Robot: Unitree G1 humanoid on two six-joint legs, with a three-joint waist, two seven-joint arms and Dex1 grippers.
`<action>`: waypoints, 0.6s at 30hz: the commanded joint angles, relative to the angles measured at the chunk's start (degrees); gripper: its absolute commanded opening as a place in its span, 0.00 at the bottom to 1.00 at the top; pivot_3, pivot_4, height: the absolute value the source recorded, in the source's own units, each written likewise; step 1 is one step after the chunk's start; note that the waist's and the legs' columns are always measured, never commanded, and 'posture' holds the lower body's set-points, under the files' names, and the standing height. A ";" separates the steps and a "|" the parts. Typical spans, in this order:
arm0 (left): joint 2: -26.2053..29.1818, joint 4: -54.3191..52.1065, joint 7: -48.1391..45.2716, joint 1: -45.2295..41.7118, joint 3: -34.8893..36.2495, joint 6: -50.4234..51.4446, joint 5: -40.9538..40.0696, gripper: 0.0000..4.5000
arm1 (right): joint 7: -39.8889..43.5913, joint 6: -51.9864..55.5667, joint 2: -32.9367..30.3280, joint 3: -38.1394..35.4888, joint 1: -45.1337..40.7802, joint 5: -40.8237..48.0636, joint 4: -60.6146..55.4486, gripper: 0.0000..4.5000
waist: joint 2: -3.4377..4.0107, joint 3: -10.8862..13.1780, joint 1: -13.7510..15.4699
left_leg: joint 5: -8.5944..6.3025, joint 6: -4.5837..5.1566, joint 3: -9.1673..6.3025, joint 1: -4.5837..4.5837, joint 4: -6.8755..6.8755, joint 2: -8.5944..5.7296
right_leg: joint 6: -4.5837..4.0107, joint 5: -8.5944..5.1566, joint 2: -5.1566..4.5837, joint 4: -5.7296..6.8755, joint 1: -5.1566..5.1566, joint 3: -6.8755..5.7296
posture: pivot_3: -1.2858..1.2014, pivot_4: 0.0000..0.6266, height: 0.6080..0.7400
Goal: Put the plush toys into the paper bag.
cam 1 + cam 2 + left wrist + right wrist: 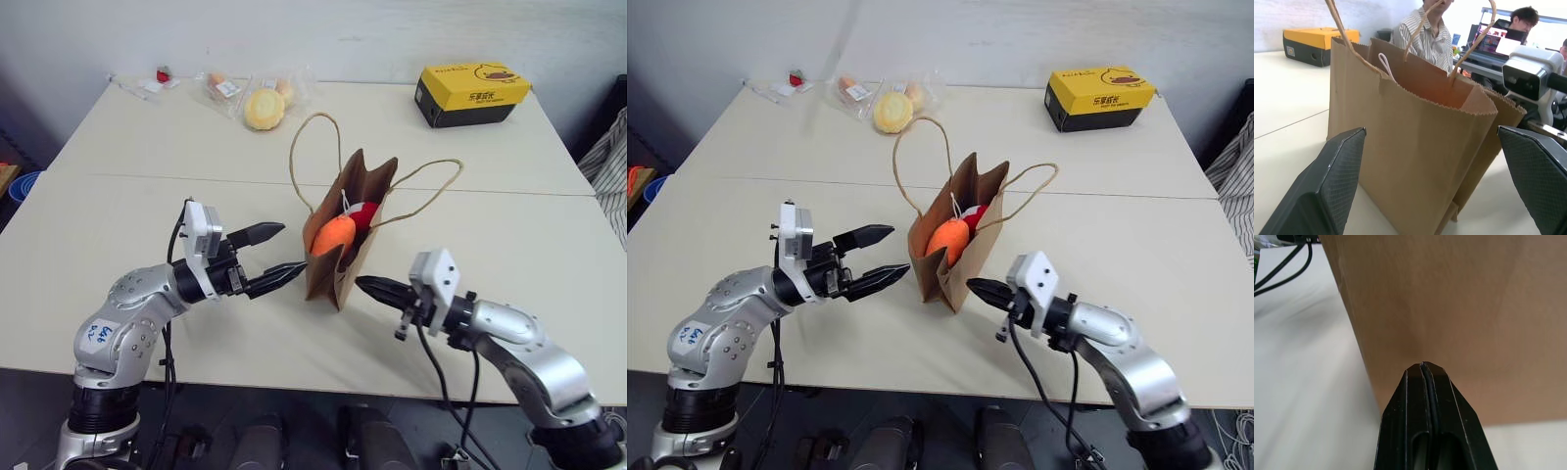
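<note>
- Paper bag [338, 259] stands upright mid-table; orange plush [328, 235] and red plush [363, 213] sit inside (task looks done).
- Left gripper [276, 257] spread, empty, beside bag.
- Right gripper [365, 286] pressed together, empty, tip at bag's side, likely steadying.

Four cameras — a stereo head pair and one on each wrist

The two head eyes look forward and down over the bench [118, 225], sharing nearly the same scene: the paper bag [345, 264] at centre, the yellow-and-black box [470, 93] at the far edge. The left wrist view looks level along the left claw [274, 257] at the bag's side from close by; the right wrist view sits closer — the right claw [1422, 369] almost against the brown paper.
</note>
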 commanded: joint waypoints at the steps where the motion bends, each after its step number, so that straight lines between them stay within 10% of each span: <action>1: -1.54 -3.09 1.89 0.32 -2.23 -1.83 0.78 1.00 | -0.08 -2.31 2.34 1.48 -1.33 -2.24 0.48 0.00 | 0.00 0.00 0.12 | 0.00 0.00 0.00 0.00 0.00 0.00 | 0.00 0.00 0.00 0.00 0.00 -0.01 | 0.52 0.24 1.00; 18: -3.47 -2.76 7.44 1.40 -7.68 -8.21 9.25 1.00 | 0.31 -4.86 10.28 8.45 -7.83 -10.77 6.84 0.00 | 0.00 0.00 -0.08 | 0.02 -0.04 0.02 0.01 0.01 -0.03 | -0.01 0.00 0.00 0.04 -0.02 0.00 | 0.52 0.24 1.00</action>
